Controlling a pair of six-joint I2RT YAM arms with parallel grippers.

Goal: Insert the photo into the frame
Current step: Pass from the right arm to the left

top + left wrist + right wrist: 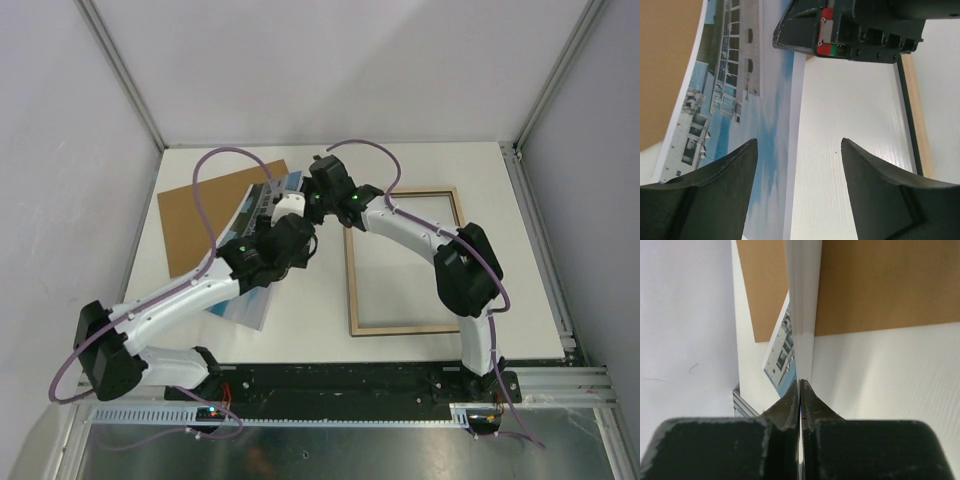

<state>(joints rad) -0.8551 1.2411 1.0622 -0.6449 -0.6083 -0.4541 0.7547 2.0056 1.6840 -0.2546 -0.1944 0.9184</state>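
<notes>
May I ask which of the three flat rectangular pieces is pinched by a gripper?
The photo, the building print: the right gripper is shut on its edge. The brown board and the frame lie flat, ungripped.

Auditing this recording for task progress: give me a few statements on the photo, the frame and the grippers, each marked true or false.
1. The right gripper is shut on an edge of the photo. True.
2. The left gripper grips the photo too. False: its jaws stand open above the photo's edge and hold nothing.
3. The photo lies inside the frame. False: it is to the left of the frame, partly over the brown backing board.
4. The frame lies flat on the table with its light wood side up. True.
</notes>
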